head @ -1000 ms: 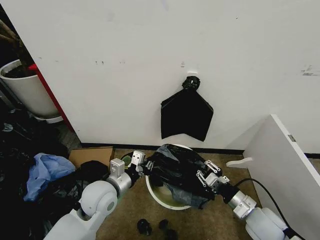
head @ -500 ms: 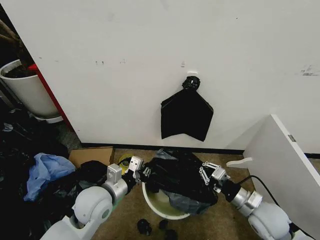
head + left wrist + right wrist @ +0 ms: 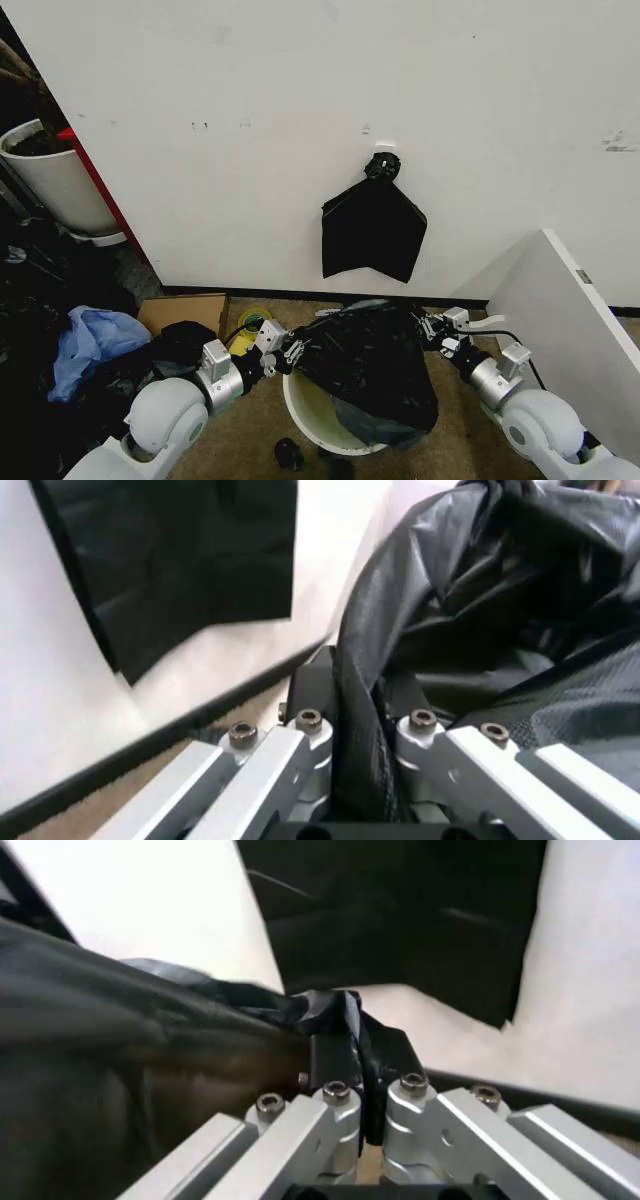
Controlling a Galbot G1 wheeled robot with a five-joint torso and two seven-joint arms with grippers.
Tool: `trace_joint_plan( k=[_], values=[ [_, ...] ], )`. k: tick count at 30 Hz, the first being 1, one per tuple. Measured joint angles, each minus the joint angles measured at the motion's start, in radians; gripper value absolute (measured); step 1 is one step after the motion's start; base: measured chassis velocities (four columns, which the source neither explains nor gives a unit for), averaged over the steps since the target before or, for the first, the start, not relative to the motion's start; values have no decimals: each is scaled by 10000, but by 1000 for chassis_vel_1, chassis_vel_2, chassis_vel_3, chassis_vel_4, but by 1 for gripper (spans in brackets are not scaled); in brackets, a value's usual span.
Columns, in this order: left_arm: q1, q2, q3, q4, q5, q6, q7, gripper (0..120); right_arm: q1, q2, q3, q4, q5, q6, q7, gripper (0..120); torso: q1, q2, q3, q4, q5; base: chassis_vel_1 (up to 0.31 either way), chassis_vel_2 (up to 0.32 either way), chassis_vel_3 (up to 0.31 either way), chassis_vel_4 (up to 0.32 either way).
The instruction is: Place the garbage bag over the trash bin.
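Right now your left gripper (image 3: 287,352) has its fingers (image 3: 312,697) pinched on a fold of the thin, glossy, wrinkled black garbage bag (image 3: 372,362); in the left wrist view the film runs straight down between the two metal finger bars. Your right gripper (image 3: 432,327) does the same on the opposite side: its fingers (image 3: 335,1050) are pressed together on a twisted edge of the bag, which bunches up just at their tips.

Between the two grippers the bag is stretched out in a wide dark sheet, held up above the round white plastic trash bin (image 3: 310,412). The bag hangs over the bin's far and right-hand part and drapes down past its rim on that side. You can see the bin's near-left rim and a slice of its pale inside uncovered. The bin stands on the brown floor (image 3: 250,440), close to the white wall (image 3: 300,120).

Your left arm reaches in from the lower left and your right arm from the lower right, both low and near the bin.

Farther out, a flat black bag with a knotted top (image 3: 374,228) hangs on the wall above the bin. A white board (image 3: 565,310) leans at the right. At the left lies a heap of black plastic with blue cloth (image 3: 92,340), and behind it stands a large white planter pot (image 3: 55,180).
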Motion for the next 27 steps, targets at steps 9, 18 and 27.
trace_joint_plan(
  k=[9,18,27],
  values=[
    [-793,-404,-283,568,-1616,362,-1062,5,-68,245,-180,-1385,-493,2717,-2232,0,0,0,0,-1,2,0,0,0,0],
    [-1321,-771,-54,1295,-1802,669,-1952,5,-89,565,-554,-870,-188,3025,770,31,0,0,0,0,-1,0,0,0,0],
    [-1640,-872,100,1671,-1777,814,-2527,5,-258,736,-562,-213,-390,1624,5178,63,0,2,0,0,1,0,0,0,0]
  ],
)
